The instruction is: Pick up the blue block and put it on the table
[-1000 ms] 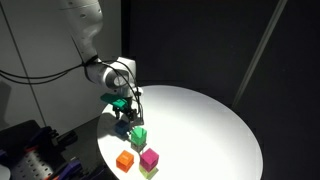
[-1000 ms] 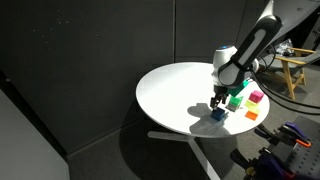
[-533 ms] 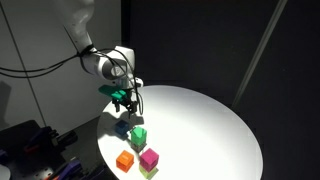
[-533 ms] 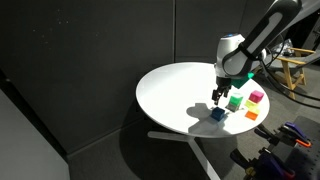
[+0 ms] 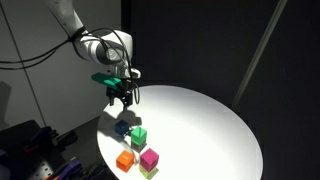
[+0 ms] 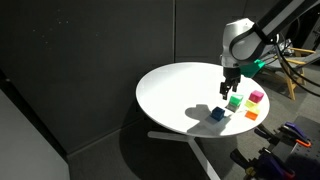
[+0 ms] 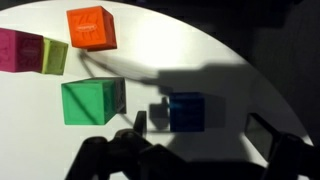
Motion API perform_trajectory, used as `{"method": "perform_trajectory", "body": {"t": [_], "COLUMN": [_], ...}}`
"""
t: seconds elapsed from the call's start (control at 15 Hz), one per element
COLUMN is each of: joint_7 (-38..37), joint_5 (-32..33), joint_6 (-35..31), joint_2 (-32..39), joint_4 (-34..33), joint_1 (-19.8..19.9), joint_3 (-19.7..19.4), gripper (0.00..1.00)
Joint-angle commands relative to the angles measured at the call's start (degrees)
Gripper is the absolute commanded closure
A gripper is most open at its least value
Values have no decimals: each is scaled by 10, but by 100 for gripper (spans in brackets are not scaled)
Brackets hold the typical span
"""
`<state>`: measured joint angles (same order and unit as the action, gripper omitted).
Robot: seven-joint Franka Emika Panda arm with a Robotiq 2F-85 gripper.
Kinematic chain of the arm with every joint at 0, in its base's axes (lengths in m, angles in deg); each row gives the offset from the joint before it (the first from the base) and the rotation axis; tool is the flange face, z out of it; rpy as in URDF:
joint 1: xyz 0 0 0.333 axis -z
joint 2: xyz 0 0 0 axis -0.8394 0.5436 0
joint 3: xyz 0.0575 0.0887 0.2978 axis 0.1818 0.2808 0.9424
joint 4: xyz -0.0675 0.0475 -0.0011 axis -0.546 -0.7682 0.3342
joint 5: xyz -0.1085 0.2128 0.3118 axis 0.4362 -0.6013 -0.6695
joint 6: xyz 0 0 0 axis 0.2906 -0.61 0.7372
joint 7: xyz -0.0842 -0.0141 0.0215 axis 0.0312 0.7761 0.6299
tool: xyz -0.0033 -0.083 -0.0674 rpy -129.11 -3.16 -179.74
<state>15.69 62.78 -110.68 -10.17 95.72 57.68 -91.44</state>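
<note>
The blue block [image 5: 122, 127] [image 6: 217, 114] rests on the white round table [image 5: 210, 120] [image 6: 170, 90] near its edge, apart from the other cubes. My gripper [image 5: 122, 95] [image 6: 226, 90] hangs open well above it and holds nothing. In the wrist view the blue block [image 7: 187, 111] lies in shadow on the table [image 7: 30, 130], below and between my spread fingers. The gripper [image 7: 199, 124] is open there, with its dark fingertips [image 7: 140, 120] wide of the block on both sides.
A green cube [image 5: 139, 135] [image 6: 235, 101] [image 7: 92, 101] sits beside the blue block. An orange cube [image 5: 125, 160] [image 6: 251, 114] [image 7: 91, 27] and a magenta cube [image 5: 149, 158] [image 6: 256, 97] [image 7: 15, 50] lie near the table's edge. A yellow-green cube [image 7: 55, 55] adjoins the magenta one.
The open gripper has risen straight up from just over the blue block. The block stays on the table and none of the cubes has moved.
</note>
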Motion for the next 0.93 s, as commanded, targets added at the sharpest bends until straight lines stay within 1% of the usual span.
{"method": "perform_trajectory", "body": {"t": [0.0, 0.27, 0.47, 0.87], "joint_7": [-12, -16, -21, -29], "joint_5": [22, 25, 24, 19], "joint_6": [43, 72, 81, 68], "joint_2": [-69, -117, -147, -196], "joint_4": [32, 51, 65, 89], "joint_1": [3, 5, 6, 9], "joint_3": [0, 4, 7, 9], "gripper": [0, 0, 0, 0]}}
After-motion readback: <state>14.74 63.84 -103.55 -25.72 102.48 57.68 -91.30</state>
